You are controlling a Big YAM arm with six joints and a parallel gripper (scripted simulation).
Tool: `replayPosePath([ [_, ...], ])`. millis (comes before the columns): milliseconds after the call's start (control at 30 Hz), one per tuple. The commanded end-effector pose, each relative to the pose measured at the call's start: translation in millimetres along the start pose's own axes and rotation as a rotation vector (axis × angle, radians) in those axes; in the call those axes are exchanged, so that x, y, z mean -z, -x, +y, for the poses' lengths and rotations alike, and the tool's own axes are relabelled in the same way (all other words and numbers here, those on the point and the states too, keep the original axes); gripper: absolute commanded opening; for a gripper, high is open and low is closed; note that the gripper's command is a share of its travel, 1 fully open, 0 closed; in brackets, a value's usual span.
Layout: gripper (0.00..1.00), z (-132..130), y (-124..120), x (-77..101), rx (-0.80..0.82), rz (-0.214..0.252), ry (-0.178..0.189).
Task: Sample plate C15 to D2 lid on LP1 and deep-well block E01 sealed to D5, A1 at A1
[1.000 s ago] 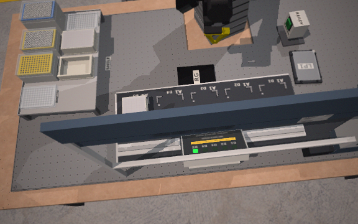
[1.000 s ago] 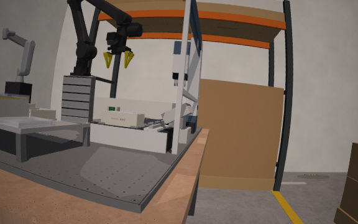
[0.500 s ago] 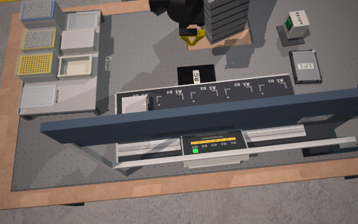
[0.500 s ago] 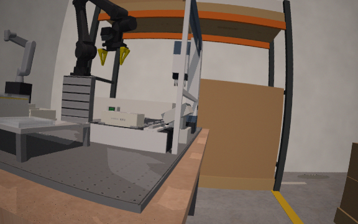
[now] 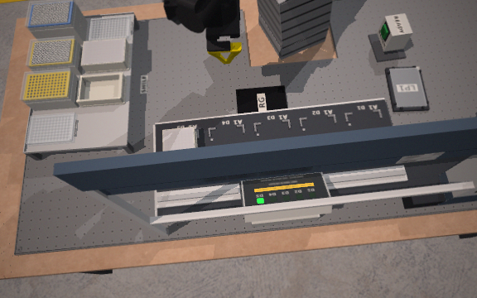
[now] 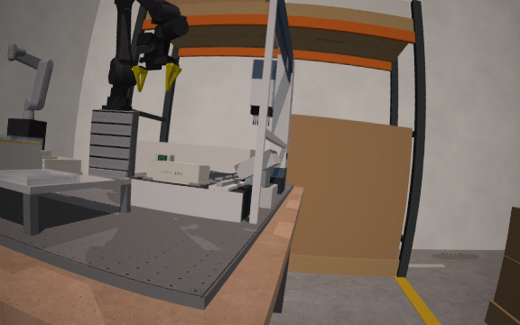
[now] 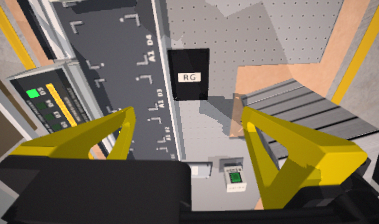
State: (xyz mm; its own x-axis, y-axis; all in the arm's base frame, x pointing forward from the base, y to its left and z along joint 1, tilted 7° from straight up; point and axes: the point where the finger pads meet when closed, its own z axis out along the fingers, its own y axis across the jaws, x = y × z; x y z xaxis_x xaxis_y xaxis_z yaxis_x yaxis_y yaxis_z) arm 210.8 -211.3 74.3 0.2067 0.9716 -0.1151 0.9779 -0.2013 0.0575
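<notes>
My gripper [image 5: 224,53] is open and empty, high above the grey table between the shelf and the arm's base; it also shows in the exterior view [image 6: 153,76] and in the wrist view [image 7: 187,145]. A white sealed block [image 5: 179,137] lies in deck position D5, at the left end of the dark deck strip [image 5: 272,122]. The brackets at D1 to D4 hold nothing. The lid park LP1 [image 5: 407,88] is a grey pad with nothing on it. Two clear lidded plates [image 5: 110,28] [image 5: 50,128] lie on the shelf; I cannot read their labels.
The shelf [image 5: 83,74] also holds three tip racks [image 5: 50,51], a white block [image 5: 103,53] and an open reservoir [image 5: 100,88]. The black regrip nest RG [image 5: 261,100] is empty. The READY key [image 5: 396,29] stands at the back right. A blue gantry beam [image 5: 280,153] spans the deck.
</notes>
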Motion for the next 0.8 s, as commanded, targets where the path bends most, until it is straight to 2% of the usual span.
replayPosePath([
  [0, 1.00, 19.1, 32.4, 13.1, 0.028, -0.031, 0.040],
  [167, 1.00, 19.1, 58.6, 12.9, 0.029, -0.033, 0.037],
  [267, 1.00, 17.4, 62.5, 12.8, 0.030, -0.028, 0.029],
  [767, 1.00, 17.3, 133.4, 12.5, 0.031, -0.028, 0.019],
])
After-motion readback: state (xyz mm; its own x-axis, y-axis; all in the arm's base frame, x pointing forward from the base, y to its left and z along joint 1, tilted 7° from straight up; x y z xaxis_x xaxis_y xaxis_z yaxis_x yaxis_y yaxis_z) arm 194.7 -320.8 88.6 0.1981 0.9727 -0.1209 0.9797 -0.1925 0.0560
